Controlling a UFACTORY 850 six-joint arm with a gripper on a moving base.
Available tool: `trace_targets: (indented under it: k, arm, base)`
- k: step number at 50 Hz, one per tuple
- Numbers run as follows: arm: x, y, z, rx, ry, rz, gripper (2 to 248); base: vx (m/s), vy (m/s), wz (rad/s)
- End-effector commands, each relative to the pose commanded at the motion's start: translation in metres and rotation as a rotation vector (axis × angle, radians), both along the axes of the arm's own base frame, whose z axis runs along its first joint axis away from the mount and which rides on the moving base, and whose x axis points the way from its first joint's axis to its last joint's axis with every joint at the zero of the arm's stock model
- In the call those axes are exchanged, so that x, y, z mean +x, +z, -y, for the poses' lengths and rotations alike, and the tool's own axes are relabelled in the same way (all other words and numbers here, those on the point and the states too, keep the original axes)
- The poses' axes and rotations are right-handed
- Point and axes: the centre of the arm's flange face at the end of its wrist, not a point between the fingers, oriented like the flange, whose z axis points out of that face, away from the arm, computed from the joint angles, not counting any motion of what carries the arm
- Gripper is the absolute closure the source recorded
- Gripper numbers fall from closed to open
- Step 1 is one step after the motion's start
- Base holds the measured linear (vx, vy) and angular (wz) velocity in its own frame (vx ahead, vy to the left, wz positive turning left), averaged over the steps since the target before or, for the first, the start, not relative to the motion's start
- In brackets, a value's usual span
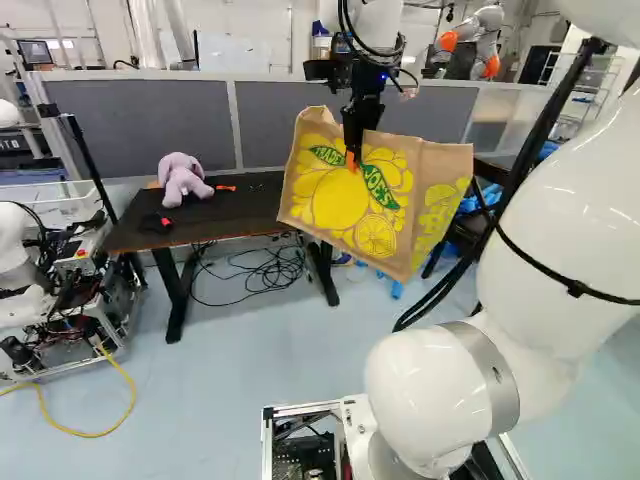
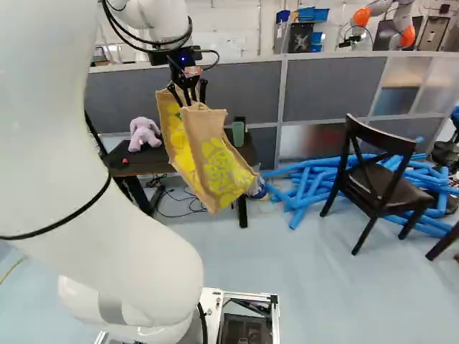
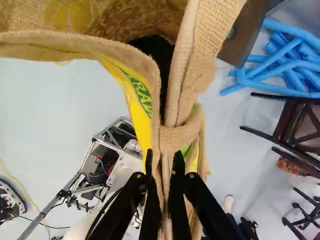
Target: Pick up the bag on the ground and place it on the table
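Jaws pinch the bag (image 1: 325, 200) — nearly closed

bag (image 1: 330, 200) 1 | table (image 1: 225, 220) 1 | plush toy (image 1: 182, 178) 1 | chairs (image 2: 380, 192) at least 2

Robotics lab, white robot arms (image 2: 143, 229), grey partitions (image 1: 150, 120), coiled cables (image 1: 265, 272)

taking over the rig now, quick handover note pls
Gripper: jaws shut on the bag near its rim.
Bag: hanging tilted in the air, across the table's right end in the left base view.
Table: purple plush toy on it.
Done: bag gripped and off the floor.
Left: get it over the table, lower, release, back away.
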Motion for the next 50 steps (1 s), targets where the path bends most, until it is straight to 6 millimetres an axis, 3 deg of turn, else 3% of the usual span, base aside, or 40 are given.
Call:
trace_targets:
  k: [50]
  arm:
    - [0.0,0.0,0.0,0.0,0.0,0.0,229]
  base:
    - [0.215,0.043,0.186]
